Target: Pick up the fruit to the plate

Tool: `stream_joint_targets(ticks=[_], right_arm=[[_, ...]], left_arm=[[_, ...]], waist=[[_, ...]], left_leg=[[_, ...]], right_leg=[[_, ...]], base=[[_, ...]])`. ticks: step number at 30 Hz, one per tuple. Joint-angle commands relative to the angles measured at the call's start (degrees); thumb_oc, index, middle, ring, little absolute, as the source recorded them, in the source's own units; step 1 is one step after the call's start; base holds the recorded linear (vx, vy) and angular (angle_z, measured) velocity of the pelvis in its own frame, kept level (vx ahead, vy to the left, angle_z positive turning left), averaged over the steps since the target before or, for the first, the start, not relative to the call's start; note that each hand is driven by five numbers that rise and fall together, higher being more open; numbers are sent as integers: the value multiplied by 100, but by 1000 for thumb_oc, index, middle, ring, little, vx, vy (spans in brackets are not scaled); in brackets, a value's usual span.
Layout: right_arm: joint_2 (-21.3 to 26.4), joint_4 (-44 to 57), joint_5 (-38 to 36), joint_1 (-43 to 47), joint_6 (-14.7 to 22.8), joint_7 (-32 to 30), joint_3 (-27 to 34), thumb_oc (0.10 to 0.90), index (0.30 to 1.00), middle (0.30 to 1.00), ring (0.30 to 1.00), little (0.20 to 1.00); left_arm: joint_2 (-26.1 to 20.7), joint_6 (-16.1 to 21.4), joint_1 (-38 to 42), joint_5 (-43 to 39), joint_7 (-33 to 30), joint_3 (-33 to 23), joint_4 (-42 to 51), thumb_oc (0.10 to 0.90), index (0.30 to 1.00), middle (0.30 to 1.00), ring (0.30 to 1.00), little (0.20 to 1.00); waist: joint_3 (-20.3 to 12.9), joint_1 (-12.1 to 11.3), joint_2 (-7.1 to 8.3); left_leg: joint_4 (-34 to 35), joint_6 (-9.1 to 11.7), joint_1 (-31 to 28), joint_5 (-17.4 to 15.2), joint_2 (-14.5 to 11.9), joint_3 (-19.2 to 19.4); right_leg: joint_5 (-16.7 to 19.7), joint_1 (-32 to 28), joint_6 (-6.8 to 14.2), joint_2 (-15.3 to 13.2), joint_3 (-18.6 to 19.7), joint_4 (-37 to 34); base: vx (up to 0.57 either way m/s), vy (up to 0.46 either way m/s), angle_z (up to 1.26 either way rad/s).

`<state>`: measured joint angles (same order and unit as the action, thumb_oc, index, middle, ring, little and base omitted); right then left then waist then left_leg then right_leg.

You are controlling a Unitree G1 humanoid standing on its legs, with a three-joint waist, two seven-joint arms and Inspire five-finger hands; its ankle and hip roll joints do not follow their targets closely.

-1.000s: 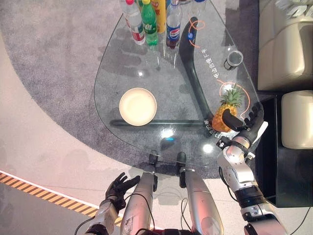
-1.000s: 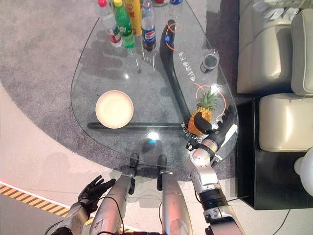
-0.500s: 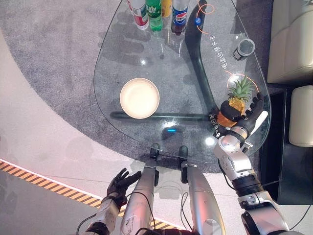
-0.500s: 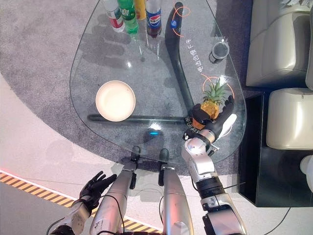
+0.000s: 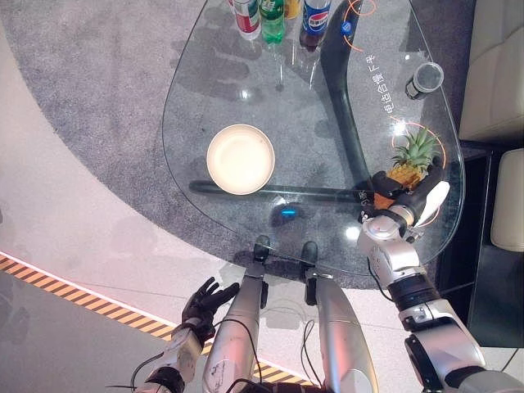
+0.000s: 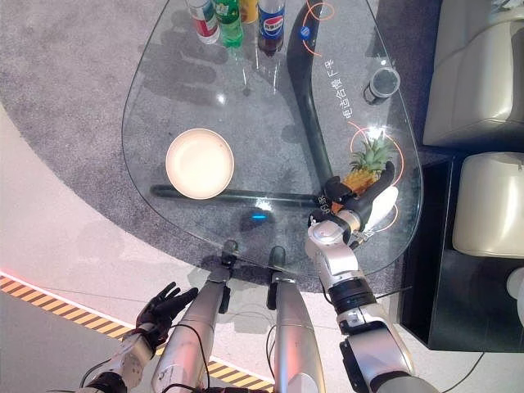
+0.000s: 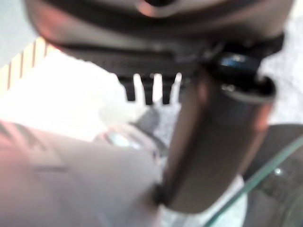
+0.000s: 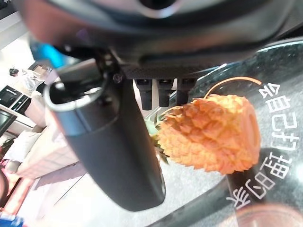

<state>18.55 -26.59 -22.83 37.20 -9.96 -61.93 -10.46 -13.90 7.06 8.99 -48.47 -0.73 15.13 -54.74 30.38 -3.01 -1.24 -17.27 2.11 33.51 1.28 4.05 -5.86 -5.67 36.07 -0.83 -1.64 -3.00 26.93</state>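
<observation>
Item: small orange pineapple (image 5: 407, 170), green crown, lying on glass table's (image 5: 246, 98) right edge. Right hand (image 5: 399, 201) open around it. Lift straight, carry low to cream round plate (image 5: 240, 158).

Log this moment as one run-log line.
right hand: open at pineapple | left hand: open, by table's near edge | plate: empty

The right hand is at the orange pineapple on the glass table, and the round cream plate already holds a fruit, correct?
Not quite. The round cream plate is empty, as the left eye view shows. The rest holds: the right hand is at the orange pineapple near the right edge of the glass table.
</observation>
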Motion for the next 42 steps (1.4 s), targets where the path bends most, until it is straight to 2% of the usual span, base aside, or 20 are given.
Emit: stream_joint_targets(ticks=[1, 7, 13, 21, 26, 28, 31, 37, 38, 39, 40, 42], right_arm=[[377, 218, -216, 89, 30, -544, -38, 800, 900, 900, 900, 900], [290, -245, -570, 213, 29, -743, -55, 800, 900, 900, 900, 900], [156, -537, -1297, 148, 132, -575, -100, 800, 900, 900, 900, 900], [-25, -741, -2600, 59, 437, 13, -108, 800, 900, 900, 900, 900], [-220, -806, -3612, -126, 817, 678, -29, 800, 900, 900, 900, 900], [-358, -809, -4453, -224, 1017, 1257, 52, 800, 900, 900, 900, 900], [-506, -708, -4781, -360, 1087, 1671, 102, 800, 900, 900, 900, 900], [-536, -698, -4671, -415, 910, 2050, 162, 800, 900, 900, 900, 900], [-520, -705, -4706, -403, 897, 2121, 182, 709, 822, 822, 822, 809], [-486, -730, -4796, -380, 867, 2233, 223, 377, 538, 538, 538, 477], [-459, -723, -4792, -348, 909, 2258, 259, 100, 300, 300, 300, 200], [-415, -725, -4759, -321, 901, 2270, 299, 100, 300, 300, 300, 200]], left_arm=[[213, -180, -320, 52, -74, 378, -103, 800, 900, 900, 900, 900], [230, -202, -223, -12, -83, 446, -134, 800, 900, 900, 900, 900], [226, -190, -201, -29, -92, 491, -130, 800, 900, 900, 900, 900], [205, -208, -176, 1, -135, 477, -82, 800, 900, 900, 900, 900], [190, -243, -173, 46, -147, 458, -79, 800, 900, 900, 900, 900], [181, -260, -154, 52, -176, 452, -56, 800, 900, 900, 900, 900], [207, -240, -171, 64, -209, 450, -55, 800, 900, 900, 900, 900], [214, -234, -118, 41, -220, 441, -100, 800, 900, 900, 900, 900], [217, -220, -120, 39, -206, 441, -113, 800, 900, 900, 900, 900], [214, -205, -124, 31, -193, 444, -128, 800, 900, 900, 900, 900], [210, -202, -108, 24, -186, 433, -122, 800, 900, 900, 900, 900], [200, -195, -106, 7, -164, 417, -133, 800, 900, 900, 900, 900]], waist=[[-59, 12, 3], [-59, -26, -8], [-59, -48, 2], [-59, -63, 38], [-59, -60, 65], [-59, -54, 81], [-59, -37, 95], [-59, -4, 110], [-59, -2, 112], [-59, 0, 118], [-59, 3, 124], [-59, 10, 129]], left_leg=[[-661, -373, 330, -293, 212, 259], [-625, -386, 319, -286, 246, 253], [-646, -389, 318, -330, 253, 248], [-597, -391, 272, -302, 273, 228], [-606, -387, 210, -339, 258, 220], [-597, -388, 204, -339, 257, 224], [-594, -386, 186, -343, 248, 225], [-581, -396, 165, -337, 250, 243], [-582, -393, 161, -335, 249, 243], [-589, -390, 160, -335, 246, 244], [-571, -387, 197, -292, 251, 242], [-571, -385, 197, -293, 247, 241]], right_leg=[[545, -83, -46, 101, 110, -634], [553, -91, -43, 87, 101, -661], [543, -96, -37, 71, 82, -662], [578, -141, -42, 75, 56, -705], [557, -203, -40, 86, 48, -698], [564, -201, -37, 93, 42, -699], [568, -210, -35, 97, 38, -694], [586, -205, -27, 110, 54, -688], [587, -209, -26, 112, 57, -686], [586, -210, -24, 113, 58, -676], [625, -173, -20, 108, 55, -691], [623, -168, -16, 114, 61, -682]], base=[[0, 0, 0], [-4, 18, 8], [0, 3, 1], [0, 0, 0], [0, 0, 0], [0, 0, 0], [0, 0, 0], [0, 0, 0], [0, 0, 0], [0, 0, 0], [0, 0, 0], [0, 0, 0]])
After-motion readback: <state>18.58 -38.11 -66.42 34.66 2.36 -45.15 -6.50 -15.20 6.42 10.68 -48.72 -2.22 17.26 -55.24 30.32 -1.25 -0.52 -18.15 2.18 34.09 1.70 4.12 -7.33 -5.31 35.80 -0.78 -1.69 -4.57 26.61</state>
